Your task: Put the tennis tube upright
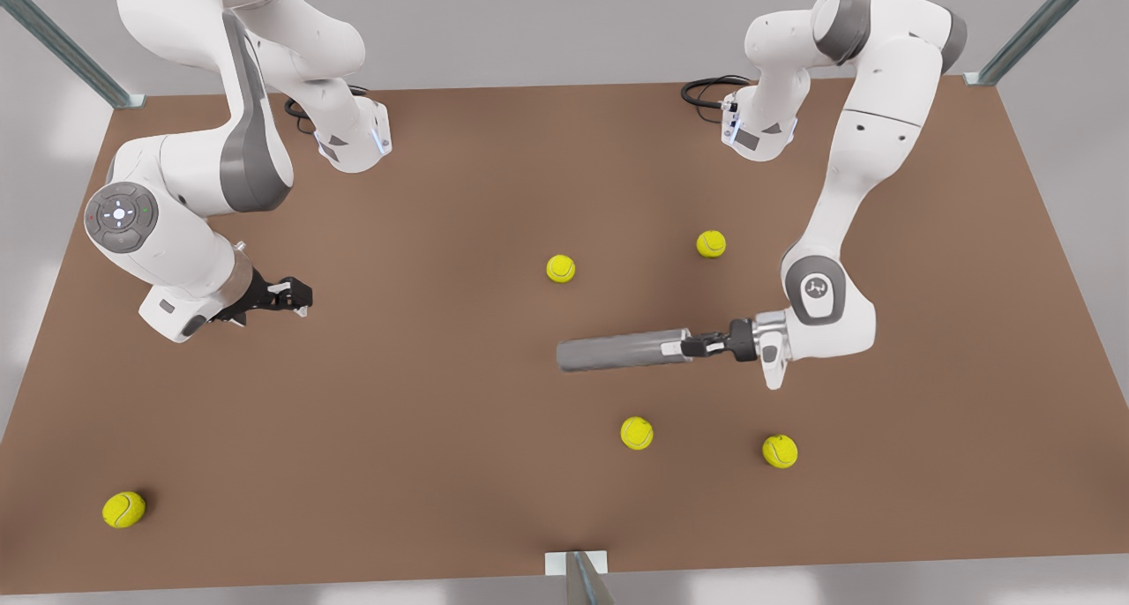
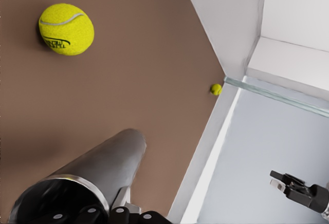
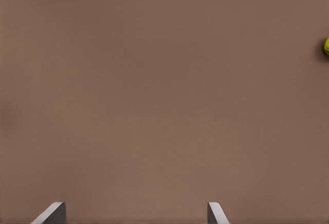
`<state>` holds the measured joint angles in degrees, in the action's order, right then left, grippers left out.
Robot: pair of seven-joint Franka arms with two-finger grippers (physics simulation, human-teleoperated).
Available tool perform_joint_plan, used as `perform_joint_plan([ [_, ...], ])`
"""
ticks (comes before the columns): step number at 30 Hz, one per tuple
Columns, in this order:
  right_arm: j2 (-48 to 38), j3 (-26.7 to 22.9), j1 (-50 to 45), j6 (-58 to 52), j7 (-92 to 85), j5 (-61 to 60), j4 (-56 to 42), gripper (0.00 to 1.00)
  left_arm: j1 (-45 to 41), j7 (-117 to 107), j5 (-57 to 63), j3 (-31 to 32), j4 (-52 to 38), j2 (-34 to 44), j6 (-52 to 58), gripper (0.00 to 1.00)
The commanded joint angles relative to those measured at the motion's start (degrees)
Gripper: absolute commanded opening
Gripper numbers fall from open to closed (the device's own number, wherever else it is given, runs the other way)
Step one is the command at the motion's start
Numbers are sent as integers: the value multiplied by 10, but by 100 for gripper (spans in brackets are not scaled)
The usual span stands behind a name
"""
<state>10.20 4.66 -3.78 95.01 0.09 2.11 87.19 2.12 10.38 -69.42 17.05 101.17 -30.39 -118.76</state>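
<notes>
On my front view the left gripper (image 1: 684, 347) sits at about four o'clock from the table's (image 1: 441, 411) centre, its fingers clamped over the rim of the tennis tube's (image 1: 622, 352) open end, and the grey tube lies horizontal with its far end pointing toward nine o'clock, between a tennis ball (image 1: 561, 269) at twelve o'clock of it and another tennis ball (image 1: 637, 433) at six. My left wrist view looks along the tube (image 2: 97, 175) with its dark mouth nearest the camera. The right gripper (image 1: 295, 296) waits out at nine o'clock above bare table, well apart from the tube, its fingers (image 3: 51, 213) spread wide.
</notes>
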Motion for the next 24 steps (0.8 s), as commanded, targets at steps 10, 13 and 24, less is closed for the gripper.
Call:
perform_joint_plan([
  [10, -1, 11, -11, 3, 40, -6, -4, 100, 0, -43, 120, -1, -13, 15, -6, 21],
  [13, 1, 11, -6, 17, 40, -4, 2, 100, -1, -56, 137, -3, -14, 17, -5, 21],
  [24, -13, 13, -10, 21, 40, -2, 12, 100, -4, -148, 262, -2, -25, 48, -3, 21],
])
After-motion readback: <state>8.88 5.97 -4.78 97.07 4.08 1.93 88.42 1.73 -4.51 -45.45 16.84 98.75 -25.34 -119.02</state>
